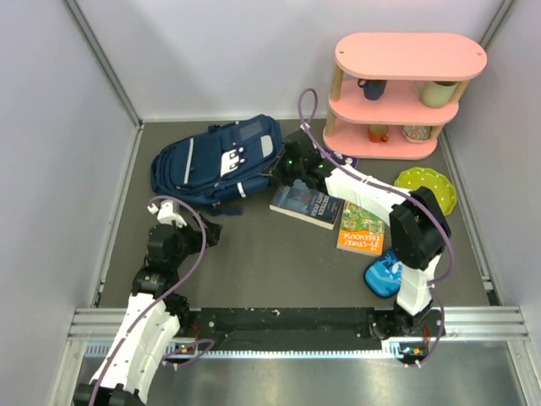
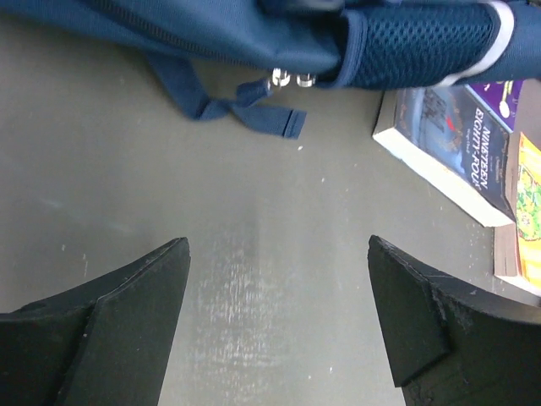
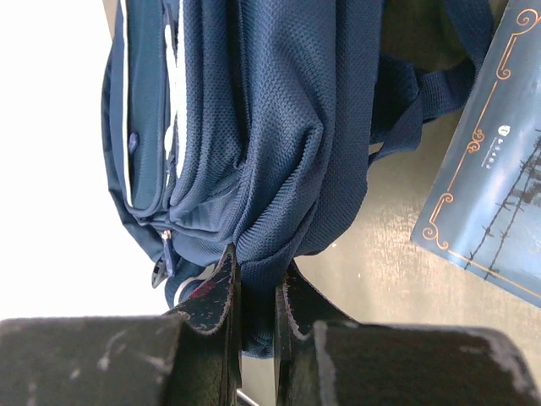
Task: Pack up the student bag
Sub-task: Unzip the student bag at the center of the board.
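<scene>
The student bag (image 1: pixel 218 162) is soft navy woven fabric with mesh panels and white stripe trim. It lies flat, front pocket up, on a dark grey matte table (image 1: pixel 254 271) enclosed by pale walls, left of the rounded pink shelf (image 1: pixel 397 93). Its long axis points toward that shelf. The right gripper (image 3: pixel 258 275) pinches a mesh fold at the shelf-side end. The left gripper (image 2: pixel 279 254), farther from the shelf, is spread wide and empty.
</scene>
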`<state>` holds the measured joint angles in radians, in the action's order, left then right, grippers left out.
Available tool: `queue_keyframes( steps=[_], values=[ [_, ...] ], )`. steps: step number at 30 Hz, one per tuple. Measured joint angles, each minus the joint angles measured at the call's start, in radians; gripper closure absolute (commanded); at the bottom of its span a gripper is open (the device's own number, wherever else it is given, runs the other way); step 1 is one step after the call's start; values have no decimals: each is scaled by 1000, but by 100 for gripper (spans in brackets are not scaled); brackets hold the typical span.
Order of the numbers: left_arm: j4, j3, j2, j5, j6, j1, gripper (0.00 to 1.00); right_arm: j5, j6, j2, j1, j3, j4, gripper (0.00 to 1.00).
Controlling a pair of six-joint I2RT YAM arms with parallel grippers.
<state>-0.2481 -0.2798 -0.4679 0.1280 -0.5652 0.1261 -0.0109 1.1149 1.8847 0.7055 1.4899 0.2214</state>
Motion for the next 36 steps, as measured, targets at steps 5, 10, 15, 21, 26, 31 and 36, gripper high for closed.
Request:
queue_keyframes(
  steps=[5, 10, 15, 21, 26, 31, 36],
  values=[
    [183, 2, -99, 18, 74, 1, 13, -6, -13, -63, -1, -18, 14, 100],
    [330, -4, -252, 57, 130, 7, 23, -15, -16, -109, -1, -26, 26, 100],
    [397, -16, -330, 77, 150, 31, 25, -20, -16, -122, -1, -32, 29, 100],
    [473, -16, -331, 68, 148, 43, 32, -23, -16, -128, -2, -38, 32, 100],
    [513, -29, -369, 62, 145, 46, 36, -30, -16, -137, -2, -39, 34, 100],
    [537, -30, -394, 54, 146, 48, 41, -35, -15, -146, -2, -43, 35, 100],
    [541, -30, -394, 47, 153, 57, 48, -40, -15, -153, -2, -44, 35, 100]
  ],
)
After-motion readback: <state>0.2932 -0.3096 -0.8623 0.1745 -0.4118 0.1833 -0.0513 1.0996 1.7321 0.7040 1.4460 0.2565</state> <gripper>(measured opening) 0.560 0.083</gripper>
